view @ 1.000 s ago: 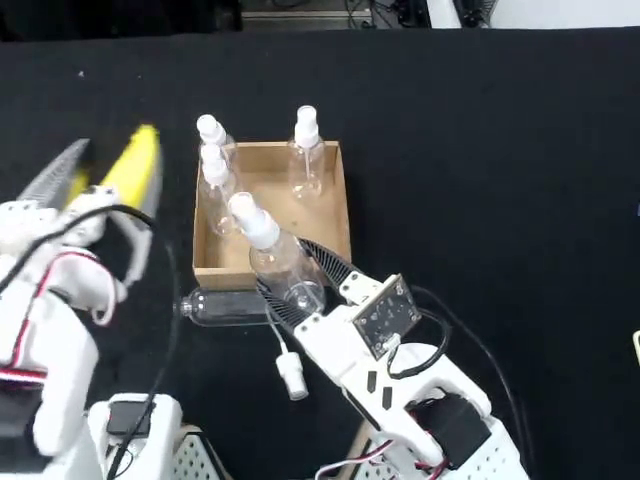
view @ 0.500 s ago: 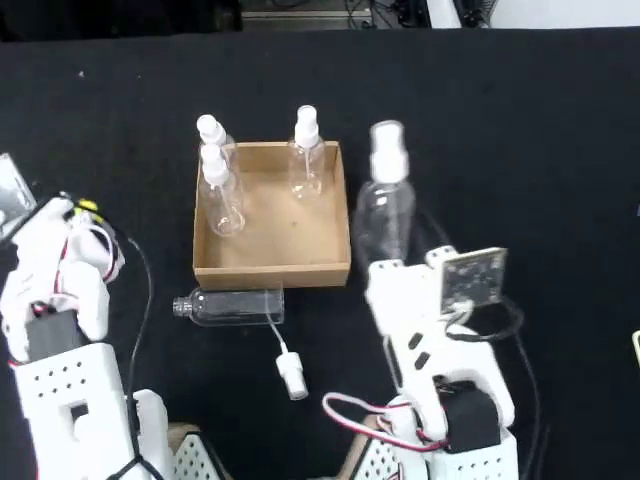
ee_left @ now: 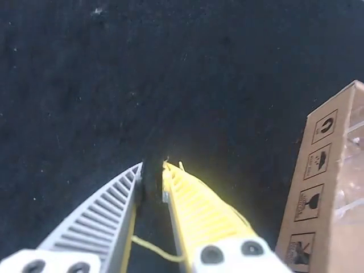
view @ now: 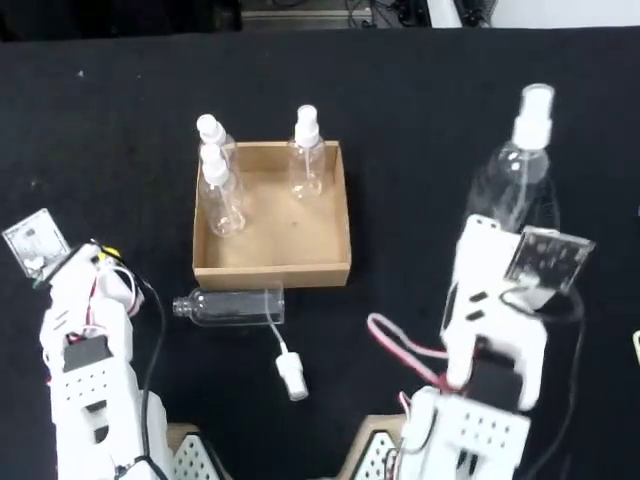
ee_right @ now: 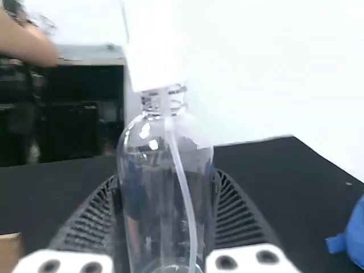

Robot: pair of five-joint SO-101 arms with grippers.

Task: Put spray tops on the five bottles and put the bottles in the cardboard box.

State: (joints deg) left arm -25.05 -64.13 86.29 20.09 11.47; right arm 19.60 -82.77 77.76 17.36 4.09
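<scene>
The open cardboard box [view: 335, 215] sits mid-table with three capped spray bottles upright in it, two along its left wall [view: 221, 193] and one at the back [view: 307, 152]. A capless clear bottle [view: 230, 305] lies on its side just in front of the box, with a loose spray top [view: 292, 376] nearer the arms. My right gripper [view: 503, 218] [ee_right: 165, 185] is shut on a capped bottle [view: 517, 165] [ee_right: 162, 187], held up well to the right of the box. My left gripper [ee_left: 152, 166] hangs shut and empty over bare cloth left of the box [ee_left: 324, 187].
Black cloth covers the whole table. The left arm [view: 85, 320] is folded back near its base at the front left. A blue object [ee_right: 348, 239] lies at the right, and a pale item [view: 636, 346] pokes in at the right edge.
The right arm has swung its capped bottle from over the box's front edge out to the far right. The left arm has drawn back toward its base.
</scene>
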